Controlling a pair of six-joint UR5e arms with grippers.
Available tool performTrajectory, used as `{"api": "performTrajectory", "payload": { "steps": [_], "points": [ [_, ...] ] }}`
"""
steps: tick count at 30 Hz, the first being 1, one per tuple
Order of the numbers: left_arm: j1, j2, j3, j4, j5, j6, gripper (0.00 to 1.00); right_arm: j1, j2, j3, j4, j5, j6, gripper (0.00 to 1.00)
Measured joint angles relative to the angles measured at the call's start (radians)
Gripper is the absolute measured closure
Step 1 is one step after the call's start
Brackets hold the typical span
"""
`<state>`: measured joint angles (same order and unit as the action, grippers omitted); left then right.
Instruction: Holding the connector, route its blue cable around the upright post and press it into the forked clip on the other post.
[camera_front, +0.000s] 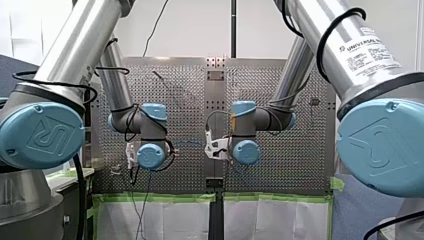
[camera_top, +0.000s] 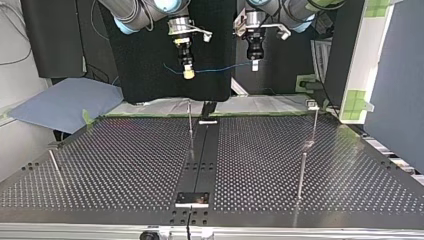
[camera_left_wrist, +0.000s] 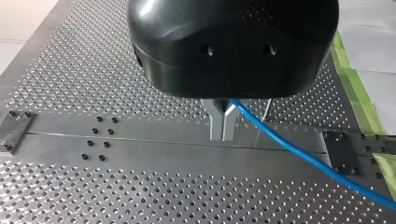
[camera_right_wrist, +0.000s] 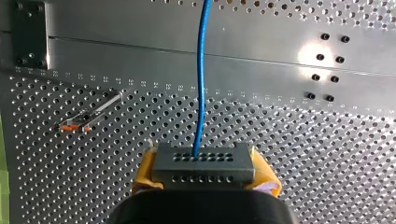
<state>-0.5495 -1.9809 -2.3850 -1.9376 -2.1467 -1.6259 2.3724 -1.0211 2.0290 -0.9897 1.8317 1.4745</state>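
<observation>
In the right wrist view my right gripper (camera_right_wrist: 204, 169) has its yellow pads (camera_right_wrist: 145, 171) shut on a dark rectangular connector (camera_right_wrist: 204, 161). A blue cable (camera_right_wrist: 201, 74) leaves the connector's face and runs ahead over the table. My left gripper (camera_left_wrist: 223, 127) has its metal fingers shut on the blue cable (camera_left_wrist: 299, 154), which trails away to one side. In the top view both grippers hang high above the table: my right gripper (camera_top: 188, 73) at the left and my left gripper (camera_top: 255, 64) at the right. The cable (camera_top: 222, 68) is strung between them.
Thin upright posts stand on the perforated table (camera_top: 125, 165): one near the middle (camera_top: 190, 122), two at the top view's right (camera_top: 315, 125) (camera_top: 301, 175), one at its left (camera_top: 55, 167). A plain metal strip (camera_top: 202, 160) runs down the middle.
</observation>
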Motion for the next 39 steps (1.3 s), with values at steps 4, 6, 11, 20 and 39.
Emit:
{"api": "performTrajectory", "payload": {
  "steps": [4,6,11,20,39],
  "points": [
    [0.000,0.000,0.000,0.000,0.000,0.000,0.97,0.000,0.000,0.000,0.000,0.000,0.000,1.00],
    [0.000,0.000,0.000,0.000,0.000,0.000,0.97,0.000,0.000,0.000,0.000,0.000,0.000,1.00],
    [0.000,0.000,0.000,0.000,0.000,0.000,0.97,0.000,0.000,0.000,0.000,0.000,0.000,1.00],
    [0.000,0.000,0.000,0.000,0.000,0.000,0.97,0.000,0.000,0.000,0.000,0.000,0.000,1.00],
    [-0.032,-0.025,0.073,-0.013,-0.042,-0.023,0.97,-0.066,-0.067,0.001,0.067,0.041,0.052,1.00]
  ]
}}
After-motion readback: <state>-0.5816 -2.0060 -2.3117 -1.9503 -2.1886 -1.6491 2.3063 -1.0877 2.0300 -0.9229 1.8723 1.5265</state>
